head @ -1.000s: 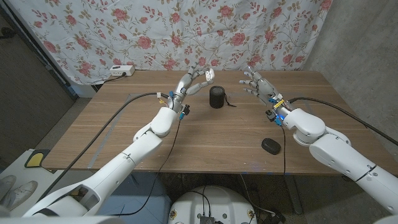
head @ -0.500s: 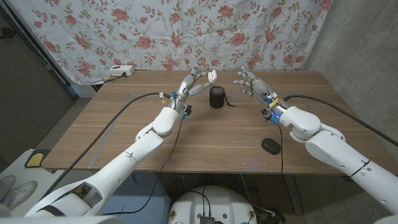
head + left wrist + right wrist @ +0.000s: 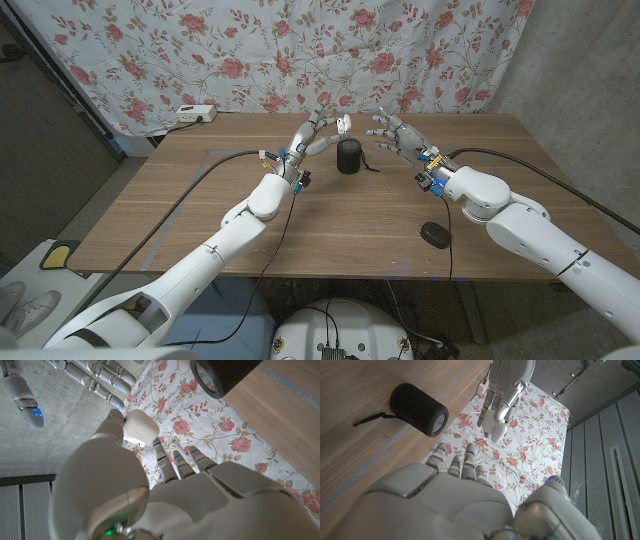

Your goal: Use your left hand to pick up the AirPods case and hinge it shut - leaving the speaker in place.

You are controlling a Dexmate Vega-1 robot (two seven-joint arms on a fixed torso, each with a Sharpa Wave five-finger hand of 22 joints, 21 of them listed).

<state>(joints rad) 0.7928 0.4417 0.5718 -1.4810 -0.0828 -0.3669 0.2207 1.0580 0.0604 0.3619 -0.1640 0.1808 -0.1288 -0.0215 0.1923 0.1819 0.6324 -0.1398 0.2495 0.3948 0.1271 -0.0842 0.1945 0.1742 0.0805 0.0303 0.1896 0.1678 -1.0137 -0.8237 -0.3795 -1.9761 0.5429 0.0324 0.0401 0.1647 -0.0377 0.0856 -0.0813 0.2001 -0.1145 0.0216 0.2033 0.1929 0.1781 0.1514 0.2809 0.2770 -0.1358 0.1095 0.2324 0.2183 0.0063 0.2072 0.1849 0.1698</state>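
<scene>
My left hand (image 3: pixel 314 133) is raised over the far middle of the table and pinches the small white AirPods case (image 3: pixel 343 123) at its fingertips. From the left wrist view the case (image 3: pixel 140 428) shows rounded and white against the thumb; I cannot tell how its lid stands. Below and just in front of the case, the black cylindrical speaker (image 3: pixel 348 157) stands upright on the table, also seen as the speaker (image 3: pixel 418 410). My right hand (image 3: pixel 396 134) hovers close to the case's right, fingers spread and holding nothing. In the right wrist view the left hand (image 3: pixel 507 380) holds the case (image 3: pixel 495 428).
A small black puck-like object (image 3: pixel 434 235) lies near my right forearm. A white power strip (image 3: pixel 195 113) sits at the table's far left edge. A floral curtain hangs behind the wooden table (image 3: pixel 200 215). Cables trail from both arms.
My right hand has moved left, closer to the case. My left hand has shifted the case slightly to the right. The speaker has not moved.
</scene>
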